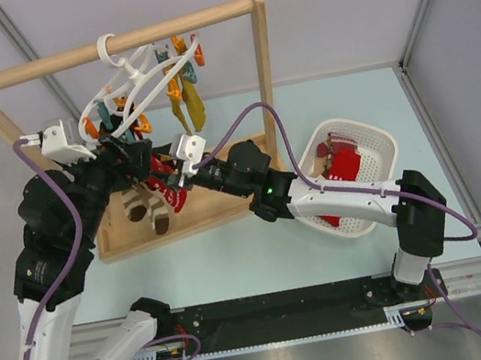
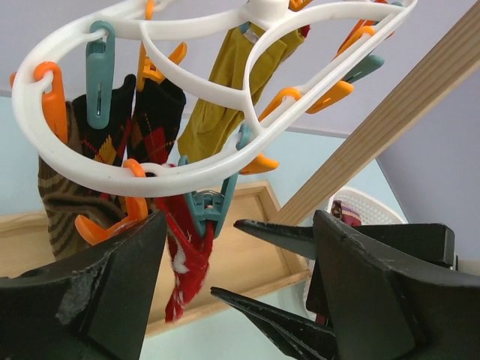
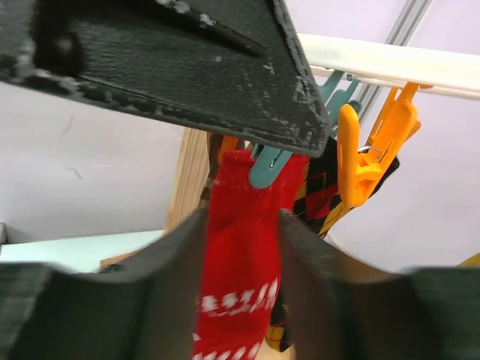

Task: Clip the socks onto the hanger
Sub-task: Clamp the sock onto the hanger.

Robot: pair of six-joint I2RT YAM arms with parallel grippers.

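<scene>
Pale green table (image 1: 235, 255): red patterned sock (image 3: 240, 255) pegged on white plastic hanger (image 2: 187, 176).
Your left gripper (image 2: 236, 255) gapes empty; right gripper (image 3: 241, 225) part-open around sock.

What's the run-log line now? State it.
red patterned knit sock pegged on white plastic hanger | left end effector open | right end effector open

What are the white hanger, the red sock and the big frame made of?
The hanger looks like smooth, slightly shiny moulded plastic. The red sock looks like soft knitted yarn, with a white pattern knitted in. The frame looks like pale, unpainted wood, with faint grain showing.
</scene>
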